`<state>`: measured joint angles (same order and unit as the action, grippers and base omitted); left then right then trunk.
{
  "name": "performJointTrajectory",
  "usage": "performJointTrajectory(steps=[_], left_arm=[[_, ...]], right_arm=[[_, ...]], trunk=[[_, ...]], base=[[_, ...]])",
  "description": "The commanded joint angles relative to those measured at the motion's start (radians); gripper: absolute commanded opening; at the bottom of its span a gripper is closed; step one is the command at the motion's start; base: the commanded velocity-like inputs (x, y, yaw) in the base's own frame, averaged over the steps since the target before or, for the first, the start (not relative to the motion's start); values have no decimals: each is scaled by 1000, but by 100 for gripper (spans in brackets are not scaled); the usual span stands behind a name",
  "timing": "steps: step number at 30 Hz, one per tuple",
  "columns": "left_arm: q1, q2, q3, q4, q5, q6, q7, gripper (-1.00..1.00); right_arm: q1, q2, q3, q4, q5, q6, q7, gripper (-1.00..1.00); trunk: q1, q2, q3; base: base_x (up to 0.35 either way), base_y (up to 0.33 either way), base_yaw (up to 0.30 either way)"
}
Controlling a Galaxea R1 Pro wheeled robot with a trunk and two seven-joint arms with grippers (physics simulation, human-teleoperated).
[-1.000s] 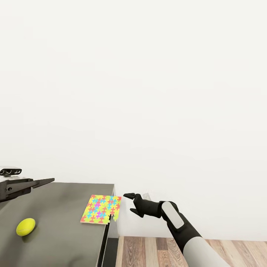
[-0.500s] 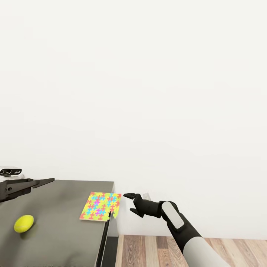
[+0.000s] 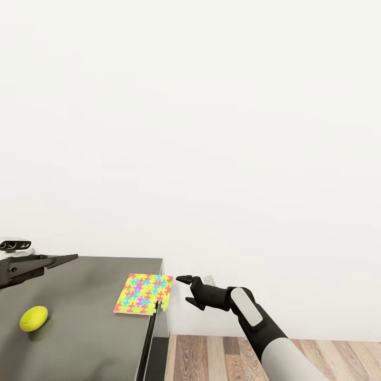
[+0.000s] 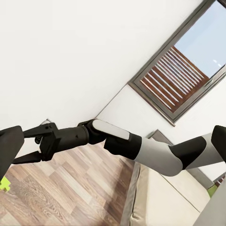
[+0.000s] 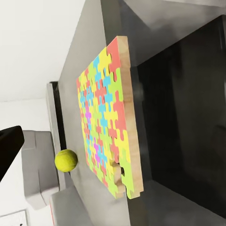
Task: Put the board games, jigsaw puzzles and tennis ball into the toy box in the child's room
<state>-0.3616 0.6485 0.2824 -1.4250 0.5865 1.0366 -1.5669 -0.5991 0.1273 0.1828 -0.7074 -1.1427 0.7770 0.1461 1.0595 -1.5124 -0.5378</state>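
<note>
So the right gripper [image 3: 184, 289] is hanging just off the table [image 3: 79, 317] end with fingers spread, empty. The jigsaw puzzle [image 3: 143, 293] is overhanging that edge (tennis ball [image 3: 34, 319] sitting further left). The left gripper's [image 3: 61, 260] empty too.

The right arm [image 3: 264, 330] extended forward and up, its grey forearm ending in a black wrist. The right pincer [image 3: 183, 288] was held level just beyond the table [image 3: 79, 296] end, jaws parted, gripping nothing. The left pincer [image 3: 63, 259] hovered above the table's left side, its fingers [image 3: 61, 260] pointing toward the right arm.
</note>
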Motion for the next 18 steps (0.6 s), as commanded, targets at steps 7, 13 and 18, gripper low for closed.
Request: performJointTrajectory(steps=[7,13,18], left_arm=[[0,0,1,0,0,11,-4,100],[0,0,1,0,-1,11,-4,100],[0,0,1,0,-1,11,-4,100]], right_arm=[[-1,0,0,0,6,2,6,100],[-1,0,0,0,6,2,6,100],[-1,0,0,0,6,2,6,100]], trunk=[[0,-1,-1],[0,-1,-1],[0,-1,-1]], base=[[6,1,0],[123,76,0],[63,42,0]])
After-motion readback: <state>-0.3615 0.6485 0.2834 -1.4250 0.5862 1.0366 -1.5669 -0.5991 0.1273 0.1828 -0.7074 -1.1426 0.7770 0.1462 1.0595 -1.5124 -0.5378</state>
